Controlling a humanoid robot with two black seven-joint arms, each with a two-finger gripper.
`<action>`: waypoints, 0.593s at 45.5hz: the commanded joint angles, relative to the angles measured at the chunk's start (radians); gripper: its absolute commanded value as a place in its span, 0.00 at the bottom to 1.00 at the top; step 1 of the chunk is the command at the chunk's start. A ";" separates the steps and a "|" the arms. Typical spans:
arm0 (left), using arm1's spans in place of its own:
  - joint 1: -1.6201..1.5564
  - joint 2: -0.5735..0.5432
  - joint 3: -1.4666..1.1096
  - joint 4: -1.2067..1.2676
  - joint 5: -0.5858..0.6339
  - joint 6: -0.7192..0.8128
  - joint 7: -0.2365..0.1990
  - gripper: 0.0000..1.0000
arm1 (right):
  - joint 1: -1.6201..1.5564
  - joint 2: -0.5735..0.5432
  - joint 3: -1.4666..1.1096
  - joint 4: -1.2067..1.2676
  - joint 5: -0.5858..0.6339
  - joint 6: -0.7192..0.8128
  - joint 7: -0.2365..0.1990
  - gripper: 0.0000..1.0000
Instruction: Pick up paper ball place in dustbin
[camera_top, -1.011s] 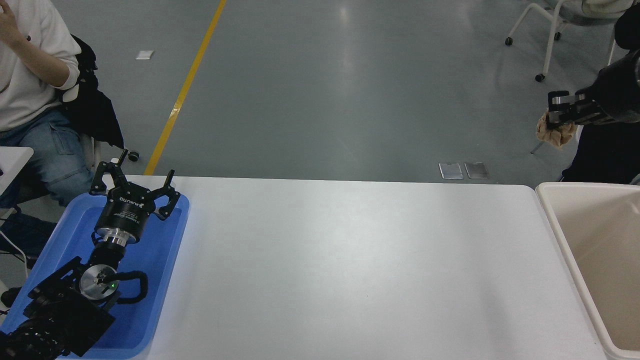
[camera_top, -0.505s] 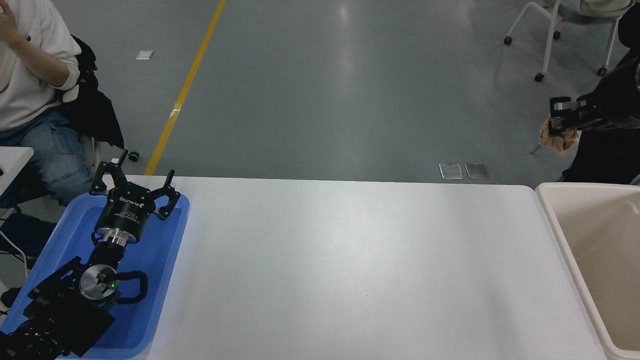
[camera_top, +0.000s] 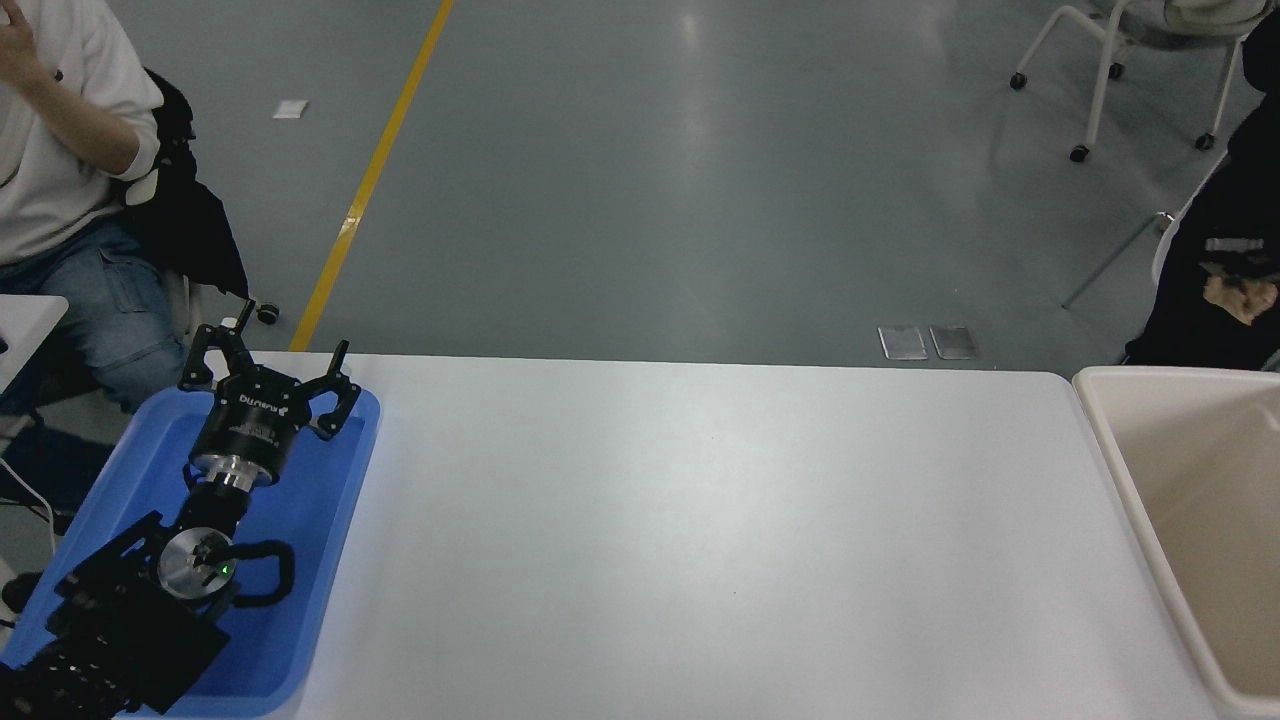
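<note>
A: Well, from the head view, where does the job stand?

B: By my reckoning, mostly done. The ball (camera_top: 1238, 296) is off the desk (camera_top: 700, 520) and up in the air at the far right, above and just beyond the far end of the bin (camera_top: 1105, 420). What is left is to bring it over the opening and let go.

A: Is the right gripper (camera_top: 1236, 262) holding it?

B: Only a grey band and dark shapes show there, against dark clothing behind. The ball hangs right under that band, so I judge it is being carried, but I cannot tell how the fingers stand or how firmly they bear on the paper.

A: And the left one?

B: The left gripper (camera_top: 268, 378) is parked at the lower left over the blue tray (camera_top: 345, 520), its fingers spread wide with nothing between them.

A: What is in the containers?

B: The part of the bin that shows has bare cream walls and nothing in it; much of it runs off the right edge, so the rest is unknown. The tray shows only bare blue around the arm, which hides much of its floor.

A: Anything on the desk?

B: Nothing to see on its white top. A person sits at the far left, well apart from the work.
</note>
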 joint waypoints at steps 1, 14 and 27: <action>0.000 0.000 0.000 -0.001 0.000 0.000 0.002 1.00 | -0.323 0.042 0.047 -0.252 0.156 -0.148 -0.024 0.00; 0.000 0.000 0.000 0.000 0.000 0.000 0.000 1.00 | -0.597 0.137 0.108 -0.444 0.258 -0.308 -0.024 0.00; 0.000 0.000 0.000 0.000 0.000 0.000 0.000 1.00 | -0.762 0.211 0.317 -0.475 0.261 -0.388 -0.023 0.00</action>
